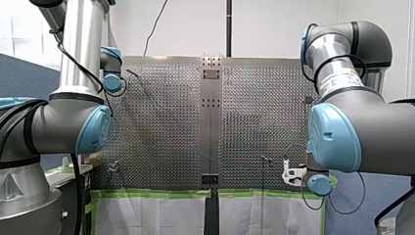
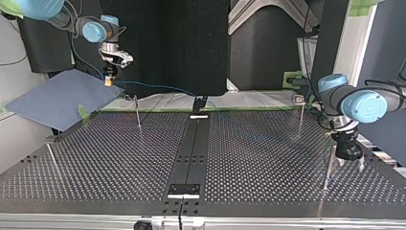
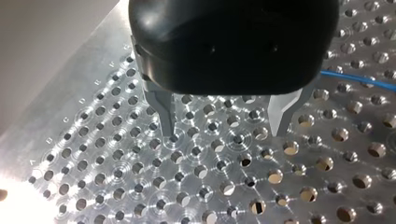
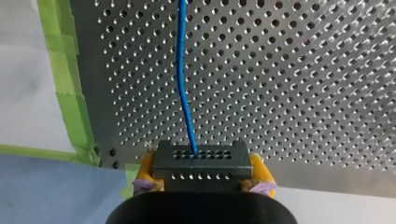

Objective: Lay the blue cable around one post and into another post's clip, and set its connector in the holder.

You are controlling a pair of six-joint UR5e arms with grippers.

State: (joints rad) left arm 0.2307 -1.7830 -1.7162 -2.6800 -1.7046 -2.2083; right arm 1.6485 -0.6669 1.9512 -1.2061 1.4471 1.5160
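In the right wrist view my right gripper (image 4: 201, 173) is shut on a dark grey connector (image 4: 201, 158), its yellow pads (image 4: 145, 169) on either side. The blue cable (image 4: 183, 70) leaves the connector and runs ahead over the perforated table (image 4: 289, 84). At the top view's upper left the same gripper (image 2: 110, 79) hangs above the table's far edge, and the cable (image 2: 158, 87) stretches from it toward a black holder (image 2: 199, 103) at the middle. My left gripper (image 3: 224, 128) is open just above the plate with nothing between its metal fingers; a stretch of cable (image 3: 359, 80) lies beside it.
Thin posts stand on the table (image 2: 268, 158): one near my right gripper (image 2: 138, 114), one with a clip on top (image 2: 300, 108), one beside my left gripper (image 2: 328, 165). A blue-grey board (image 2: 57, 98) leans at the top view's left. Green tape (image 4: 70, 93) lines the table edge.
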